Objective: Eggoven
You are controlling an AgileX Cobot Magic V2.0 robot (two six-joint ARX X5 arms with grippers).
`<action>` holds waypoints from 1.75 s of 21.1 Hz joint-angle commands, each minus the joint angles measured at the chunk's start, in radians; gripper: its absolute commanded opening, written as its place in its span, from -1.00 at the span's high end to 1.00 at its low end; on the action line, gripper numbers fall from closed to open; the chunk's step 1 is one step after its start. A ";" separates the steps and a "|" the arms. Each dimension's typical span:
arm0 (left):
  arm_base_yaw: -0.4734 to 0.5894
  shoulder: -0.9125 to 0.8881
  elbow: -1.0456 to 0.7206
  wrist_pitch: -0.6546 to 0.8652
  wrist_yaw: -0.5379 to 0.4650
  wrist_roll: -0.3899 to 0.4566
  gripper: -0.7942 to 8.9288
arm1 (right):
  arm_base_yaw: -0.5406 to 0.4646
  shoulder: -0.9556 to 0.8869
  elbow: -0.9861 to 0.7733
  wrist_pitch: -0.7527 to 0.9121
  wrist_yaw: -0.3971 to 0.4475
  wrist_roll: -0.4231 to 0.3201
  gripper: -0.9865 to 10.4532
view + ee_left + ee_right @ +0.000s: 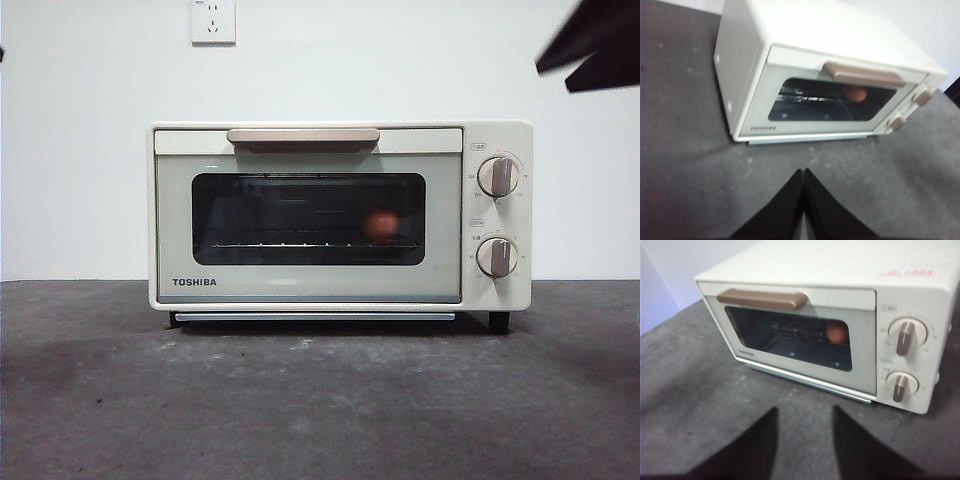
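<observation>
When I looked from the front, the cream boxy TOSHIBA toaster oven [340, 218] stood on the dark grey table [320, 400] with its door shut. The small reddish-brown egg [381, 225] sat on the wire rack behind the dark glass window [308, 219]. A black arm tip showed at one top corner. From my left wrist, my left pincer [803, 175] was pressed shut and held nothing, back from the oven. From my right wrist, my right pincer [805, 415] was partly open and empty, near the two round knobs [906, 335]. I think the job was nearly done.
</observation>
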 commanded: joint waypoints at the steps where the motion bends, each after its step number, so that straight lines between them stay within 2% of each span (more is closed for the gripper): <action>1: -0.003 -0.002 0.015 -0.020 -0.009 0.043 0.82 | 0.009 -0.013 -0.033 0.055 0.004 -0.026 0.83; 5: -0.003 -0.002 0.015 -0.021 -0.009 0.042 0.82 | 0.009 -0.014 -0.048 0.067 0.005 -0.046 0.82; 27: -0.003 -0.001 0.015 -0.016 -0.008 0.043 0.82 | 0.009 -0.014 -0.048 0.106 0.005 -0.045 0.82; 29: -0.002 -0.002 0.015 0.002 -0.019 0.192 0.82 | 0.009 -0.014 -0.048 0.105 0.005 -0.045 0.82; 30: 0.000 -0.006 0.014 0.018 -0.026 0.226 0.82 | 0.009 -0.014 -0.048 0.105 0.005 -0.044 0.82; 34: 0.047 -0.051 0.008 0.094 -0.171 0.310 0.82 | 0.009 -0.014 -0.048 0.106 0.005 -0.045 0.82; 37: 0.108 -0.122 -0.025 0.140 -0.211 0.338 0.82 | 0.009 -0.014 -0.048 0.106 0.005 -0.045 0.82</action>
